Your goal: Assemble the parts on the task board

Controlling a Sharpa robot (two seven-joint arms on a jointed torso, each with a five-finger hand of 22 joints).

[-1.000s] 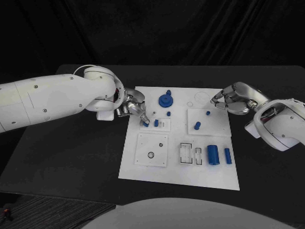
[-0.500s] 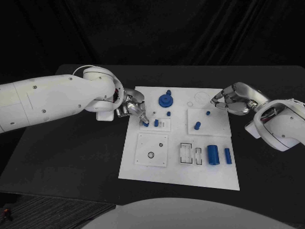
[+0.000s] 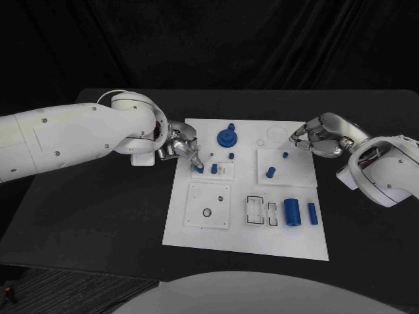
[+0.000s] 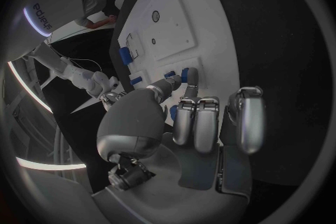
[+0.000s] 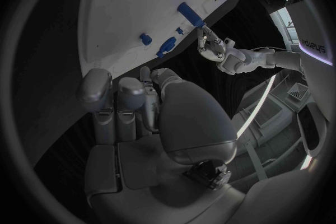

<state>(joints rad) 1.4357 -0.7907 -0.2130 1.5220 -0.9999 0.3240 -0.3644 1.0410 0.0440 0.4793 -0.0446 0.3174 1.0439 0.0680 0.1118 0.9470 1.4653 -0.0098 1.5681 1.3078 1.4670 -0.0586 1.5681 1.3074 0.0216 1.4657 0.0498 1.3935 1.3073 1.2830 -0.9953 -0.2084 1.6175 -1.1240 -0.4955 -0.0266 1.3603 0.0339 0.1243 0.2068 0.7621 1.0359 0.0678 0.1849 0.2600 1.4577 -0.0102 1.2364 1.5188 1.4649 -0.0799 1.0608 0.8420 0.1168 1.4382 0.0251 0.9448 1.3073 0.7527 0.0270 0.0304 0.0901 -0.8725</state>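
Note:
The white task board (image 3: pixel 256 229) lies in the middle of the black table. My left hand (image 3: pixel 179 149) is at the board's left edge. The thumb and a finger pinch a small blue peg (image 3: pixel 200 169) (image 4: pixel 185 73) by a small raised plate. A second peg (image 3: pixel 214 168) stands just to its right. A blue gear (image 3: pixel 228 138) lies farther back. My right hand (image 3: pixel 318 136) hovers at the board's far right edge with its fingers curled in and nothing in them.
More blue parts lie on the board: a small peg (image 3: pixel 285 155), a short bar (image 3: pixel 271 173) and two cylinders (image 3: pixel 292 210) near the front right. A square plate with a ring (image 3: pixel 207 205) sits front left. Black table surrounds the board.
The left hand's thumb and finger and the peg between them have shifted slightly toward the far side. The right hand has not moved.

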